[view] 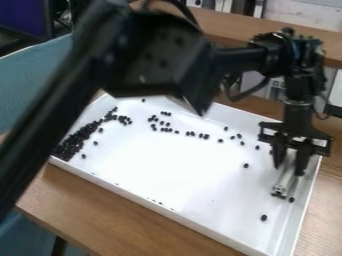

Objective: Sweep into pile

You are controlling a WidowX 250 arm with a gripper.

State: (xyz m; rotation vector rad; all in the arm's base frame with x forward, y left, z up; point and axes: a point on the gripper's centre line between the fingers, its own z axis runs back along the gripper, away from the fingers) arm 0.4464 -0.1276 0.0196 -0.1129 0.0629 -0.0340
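Pinches a straight metal bar (285, 179) in the gripper (289, 169), inside a smooth white rectangular tray (180, 165) on the wood-grained desk (120, 205). Shows small, rounded black beans (75, 144) heaped at view left, well apart from the gripper, with strays scattered toward and near it.

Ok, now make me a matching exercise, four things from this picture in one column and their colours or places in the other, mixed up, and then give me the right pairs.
Things
1. Table
2. Bar
3. Dense heap of small pieces
4. Tray

Colours and places
A. Black, at the left end of the tray
B. White, with a raised rim
C. Brown wood, under the tray
D. Silver-grey, between the fingers of the end effector

Right pairs: 1-C, 2-D, 3-A, 4-B
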